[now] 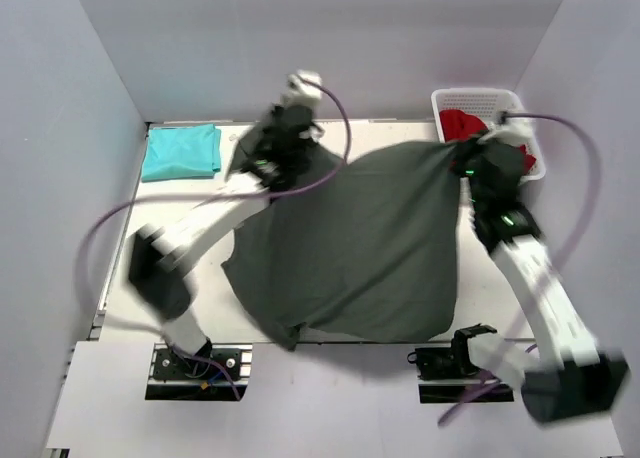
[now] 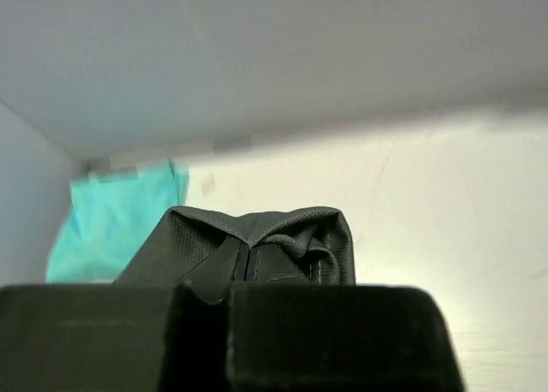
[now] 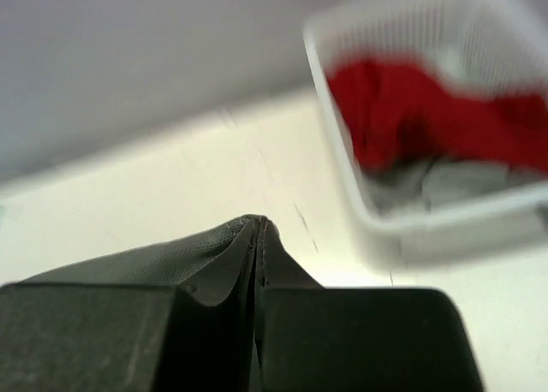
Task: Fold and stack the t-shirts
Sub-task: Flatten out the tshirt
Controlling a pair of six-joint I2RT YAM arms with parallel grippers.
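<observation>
In the top view, a large dark charcoal-grey short-sleeved cloth t-shirt is seen spread across the middle of the white table, its near hem hanging close to the table's near edge. Its two far corners are lifted. One far corner is pinched by the left gripper, the other by the right gripper, so that the cloth is stretched between them. A teal cloth t-shirt folded to a rectangle is laid flat at the far left corner of the table, apart from the grey one. A white plastic lattice basket is placed at the far right corner, and a red garment is held inside it.

In the left wrist view, the left gripper's jaws are pressed together on a bunched fold of the grey t-shirt. The teal t-shirt is seen behind, to the left, against the wall.

In the right wrist view, the right gripper's jaws are clamped on a thin, doubled edge of the grey t-shirt. The basket is blurred at the right, with the red garment and some pale cloth lying in it.
</observation>
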